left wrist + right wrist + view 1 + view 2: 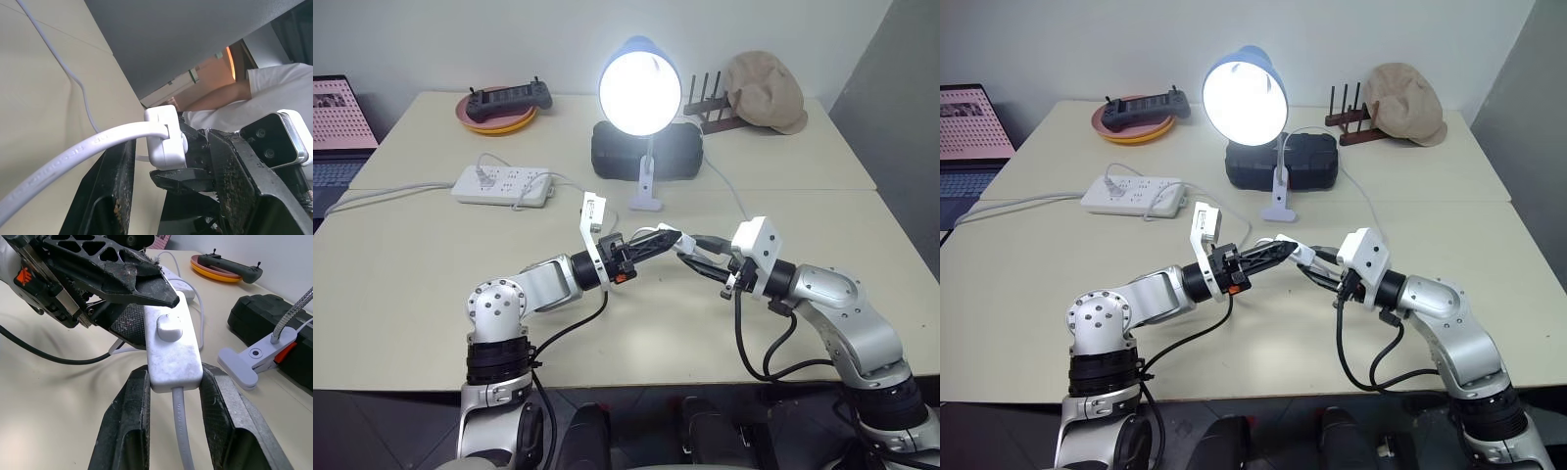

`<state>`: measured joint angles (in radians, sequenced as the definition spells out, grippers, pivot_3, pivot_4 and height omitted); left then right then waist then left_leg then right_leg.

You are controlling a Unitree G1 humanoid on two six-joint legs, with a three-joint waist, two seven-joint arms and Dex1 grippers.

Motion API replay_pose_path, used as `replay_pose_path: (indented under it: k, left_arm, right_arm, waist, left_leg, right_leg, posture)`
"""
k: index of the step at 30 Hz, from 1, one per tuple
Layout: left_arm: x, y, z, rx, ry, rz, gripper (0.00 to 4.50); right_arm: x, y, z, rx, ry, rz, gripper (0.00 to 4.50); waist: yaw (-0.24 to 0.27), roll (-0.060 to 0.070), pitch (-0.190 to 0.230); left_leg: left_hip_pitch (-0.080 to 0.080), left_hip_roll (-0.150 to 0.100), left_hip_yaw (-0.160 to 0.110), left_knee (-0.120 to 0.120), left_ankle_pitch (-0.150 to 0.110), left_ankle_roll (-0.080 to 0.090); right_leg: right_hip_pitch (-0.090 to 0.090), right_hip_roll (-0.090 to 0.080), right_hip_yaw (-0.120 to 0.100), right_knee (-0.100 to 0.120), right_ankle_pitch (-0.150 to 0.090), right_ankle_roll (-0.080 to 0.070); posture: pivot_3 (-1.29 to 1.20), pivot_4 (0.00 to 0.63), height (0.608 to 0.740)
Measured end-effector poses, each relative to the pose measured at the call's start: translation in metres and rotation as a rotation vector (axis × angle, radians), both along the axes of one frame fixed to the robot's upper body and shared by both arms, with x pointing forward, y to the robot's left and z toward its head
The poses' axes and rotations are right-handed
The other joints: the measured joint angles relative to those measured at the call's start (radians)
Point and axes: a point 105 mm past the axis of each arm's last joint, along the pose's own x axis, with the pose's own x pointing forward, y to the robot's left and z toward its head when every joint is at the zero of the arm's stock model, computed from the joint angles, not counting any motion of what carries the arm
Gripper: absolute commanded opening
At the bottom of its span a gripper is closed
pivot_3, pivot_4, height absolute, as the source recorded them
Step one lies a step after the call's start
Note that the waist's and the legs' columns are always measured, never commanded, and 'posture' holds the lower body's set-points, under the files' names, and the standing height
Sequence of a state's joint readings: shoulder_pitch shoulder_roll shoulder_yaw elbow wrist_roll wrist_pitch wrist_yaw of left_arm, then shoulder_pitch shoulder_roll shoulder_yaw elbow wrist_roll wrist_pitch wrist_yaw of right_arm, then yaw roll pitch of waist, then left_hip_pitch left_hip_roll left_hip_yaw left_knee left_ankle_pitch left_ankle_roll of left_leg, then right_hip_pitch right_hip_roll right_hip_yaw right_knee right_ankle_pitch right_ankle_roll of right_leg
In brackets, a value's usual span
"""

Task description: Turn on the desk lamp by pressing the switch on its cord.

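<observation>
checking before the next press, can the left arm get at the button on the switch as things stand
Probably yes. The right end effector holds the switch above the table with its button facing up and uncovered, and the left end effector is right beside that button, open, with nothing between them. The lamp is lit.

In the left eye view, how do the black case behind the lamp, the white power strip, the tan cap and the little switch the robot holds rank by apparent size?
Largest to smallest, as they look:
1. Black case, though the lamp hides part of it
2. White power strip and tan cap, too alike to separate
3. Switch, clearly smallest despite being nearest the camera
</observation>
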<state>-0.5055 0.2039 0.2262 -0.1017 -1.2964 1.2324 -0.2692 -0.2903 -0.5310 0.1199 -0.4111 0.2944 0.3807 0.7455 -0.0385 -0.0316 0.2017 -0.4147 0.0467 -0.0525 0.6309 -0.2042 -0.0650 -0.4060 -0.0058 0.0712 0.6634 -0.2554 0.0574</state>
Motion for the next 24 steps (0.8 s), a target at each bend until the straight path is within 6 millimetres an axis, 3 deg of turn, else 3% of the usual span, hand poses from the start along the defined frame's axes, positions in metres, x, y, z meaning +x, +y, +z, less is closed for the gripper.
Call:
replay_pose_path:
  k: [3, 6, 7, 11, 17, 20, 24]
  left_arm:
    - [-0.002, 0.008, -0.002, 0.026, 0.001, 0.006, 2.37]
    - [-0.011, 0.031, -0.011, 0.124, 0.001, 0.023, 2.37]
    - [-0.014, 0.043, -0.013, 0.166, -0.008, 0.037, 2.66]
    - [-0.023, 0.056, -0.005, 0.231, -0.071, 0.022, 3.22]
    - [-0.026, 0.087, 0.031, 0.534, -0.379, 0.031, 4.41]
    - [-0.023, 0.095, 0.035, 0.737, -0.566, 0.011, 4.47]
    - [-0.021, 0.095, 0.032, 0.808, -0.684, -0.036, 4.47]
  right_arm:
    - [0.002, -0.004, -0.003, -0.017, 0.006, -0.018, 1.04]
    - [0.010, -0.011, -0.008, 0.002, 0.035, -0.062, 1.04]
    - [0.017, -0.016, -0.009, 0.022, 0.048, -0.093, 1.04]
    - [0.029, -0.021, -0.007, 0.038, 0.057, -0.115, 1.04]
    - [0.053, -0.029, -0.019, 0.001, 0.109, -0.136, 1.04]
    - [0.058, -0.027, -0.036, -0.053, 0.168, -0.115, 1.04]
    - [0.061, -0.028, -0.053, -0.081, 0.248, -0.099, 1.04]
  waist:
    - [-0.002, 0.000, 0.000]
    - [-0.008, 0.000, 0.000]
    - [-0.008, 0.000, 0.000]
    - [-0.006, -0.002, 0.001]
    - [-0.006, -0.001, 0.001]
    - [-0.006, -0.001, 0.001]
    - [-0.001, 0.000, 0.001]
  left_leg:
    - [0.000, 0.000, 0.000, 0.000, 0.000, 0.000]
    - [0.000, 0.000, 0.000, -0.001, 0.000, 0.000]
    - [0.000, 0.000, 0.000, -0.001, 0.000, 0.000]
    - [0.000, 0.000, 0.000, -0.001, 0.000, 0.000]
    - [-0.001, 0.000, 0.002, -0.002, 0.000, 0.000]
    - [-0.001, 0.000, 0.002, -0.004, 0.000, 0.000]
    - [-0.003, 0.000, 0.003, -0.004, 0.000, 0.000]
  right_leg:
    - [0.000, 0.000, 0.000, 0.000, 0.000, 0.000]
    - [-0.001, 0.000, 0.000, 0.001, 0.000, -0.001]
    - [-0.001, 0.000, 0.000, 0.001, 0.000, -0.001]
    - [-0.001, 0.000, 0.000, 0.000, 0.000, -0.001]
    - [-0.002, 0.000, 0.000, -0.001, -0.003, -0.006]
    - [-0.003, -0.001, 0.000, -0.002, -0.003, -0.007]
    - [-0.005, -0.001, 0.000, -0.002, -0.002, -0.005]
  posture:
    - [0.00, 0.150, 0.740]
    - [0.00, 0.150, 0.740]
    - [0.00, 0.150, 0.740]
    - [0.00, 0.150, 0.740]
    - [0.00, 0.150, 0.740]
    - [0.00, 0.150, 0.740]
    - [0.00, 0.150, 0.740]
